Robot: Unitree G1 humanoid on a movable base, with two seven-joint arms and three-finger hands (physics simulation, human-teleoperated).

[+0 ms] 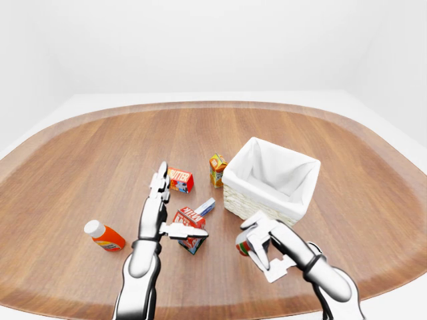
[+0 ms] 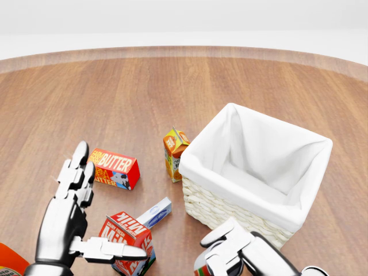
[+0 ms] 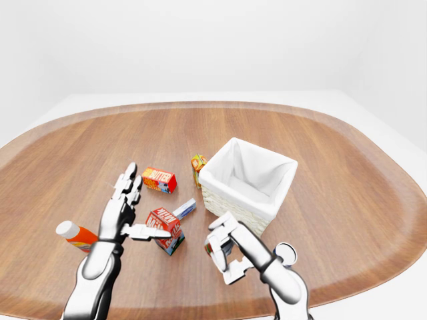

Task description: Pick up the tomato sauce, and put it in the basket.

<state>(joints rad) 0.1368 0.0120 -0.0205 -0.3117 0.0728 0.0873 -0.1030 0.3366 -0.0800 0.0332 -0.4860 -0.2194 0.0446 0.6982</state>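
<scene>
Wicker basket [image 1: 263,203] with white liner stands on wooden table [image 1: 100,153]. Tomato sauce [image 1: 243,245] just below basket's lower-left corner in left-eye view, right hand [image 1: 265,241] clenched round it. Left hand [image 1: 160,217] released, fingers spread, well left of basket, thumb over milk carton [image 1: 189,221]. Butter box [image 1: 180,180] left of basket.

Basket [image 1: 291,200] right of juice carton [image 1: 217,170], butter box [image 1: 181,180], milk carton [image 1: 190,221] below.
</scene>
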